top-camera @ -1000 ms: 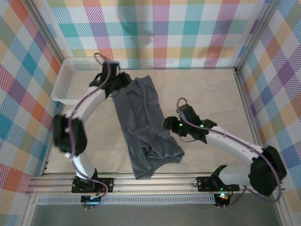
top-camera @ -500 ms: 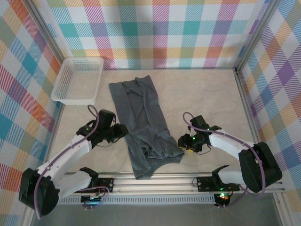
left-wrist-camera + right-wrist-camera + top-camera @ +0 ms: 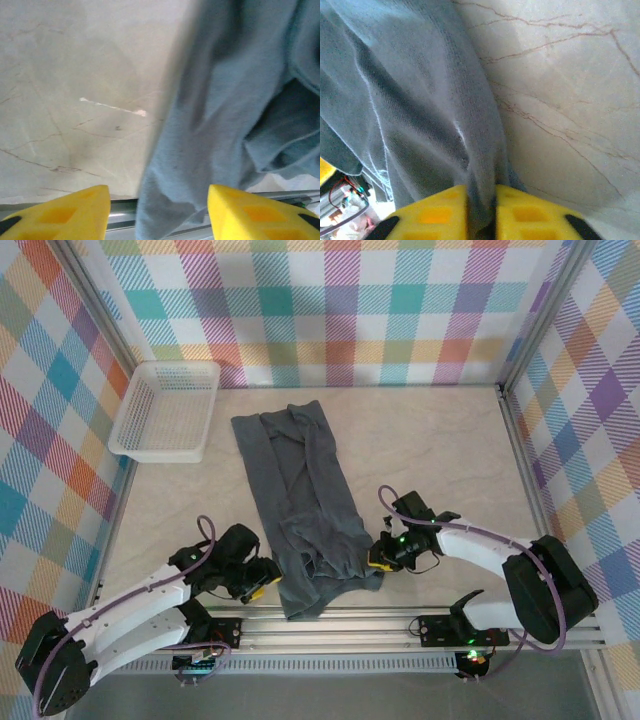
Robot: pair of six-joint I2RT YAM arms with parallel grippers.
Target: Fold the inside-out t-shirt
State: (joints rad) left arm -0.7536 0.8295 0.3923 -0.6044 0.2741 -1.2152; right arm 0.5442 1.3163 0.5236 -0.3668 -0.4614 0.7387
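Observation:
The inside-out t-shirt (image 3: 300, 495) is dark slate-grey and lies as a long folded strip from the table's back to its front edge, where its near end hangs over the rail. My right gripper (image 3: 378, 557) is shut on the shirt's near right edge, with a ridge of cloth (image 3: 482, 200) pinched between the yellow fingers. My left gripper (image 3: 268, 578) stands open at the shirt's near left edge. In the left wrist view the cloth (image 3: 210, 150) lies ahead of the gap and nothing is clamped.
A white mesh basket (image 3: 166, 410) sits at the back left. The table top is pale marble-patterned (image 3: 440, 450), with bare room right of the shirt. A metal rail (image 3: 400, 620) runs along the front edge. Checked walls close in three sides.
My left arm swung from the shirt's far left corner down to its near left edge, its jaws opening. My right gripper moved down to the near right edge and shut on the cloth.

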